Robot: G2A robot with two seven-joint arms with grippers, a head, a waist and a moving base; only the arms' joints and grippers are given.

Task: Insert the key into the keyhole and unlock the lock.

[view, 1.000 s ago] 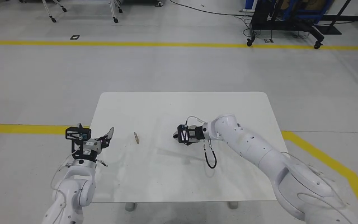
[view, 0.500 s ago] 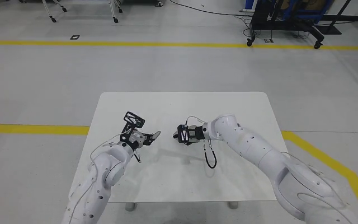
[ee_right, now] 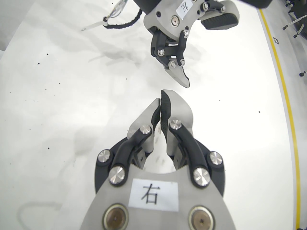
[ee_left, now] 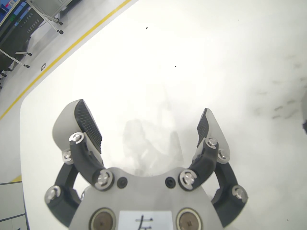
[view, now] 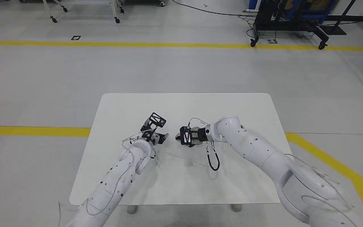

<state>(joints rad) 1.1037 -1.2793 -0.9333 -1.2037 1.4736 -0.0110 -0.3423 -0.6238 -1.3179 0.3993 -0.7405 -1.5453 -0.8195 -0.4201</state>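
Note:
My right gripper (view: 182, 136) (ee_right: 160, 99) rests low over the middle of the white table (view: 238, 108). It is shut on a thin metal sliver (ee_right: 159, 128) that shows edge-on between the pads and looks like the key. My left gripper (view: 161, 136) (ee_left: 144, 113) stands open just to its left, fingertips facing it across a small gap, with nothing between its fingers. From the right wrist, the left gripper (ee_right: 203, 51) hangs close ahead, its lower fingertip (ee_right: 183, 81) almost touching my right one. I cannot make out a lock.
A black cable loop (view: 212, 161) hangs from the right forearm over the table. Yellow floor lines (view: 170, 44) run behind and beside the table. Carts (ee_left: 28, 17) stand on the floor beyond the far-left corner.
The left arm has swung from the table's left edge to the middle and now faces the right gripper. A small object on the table is now covered by it. The right arm has not moved.

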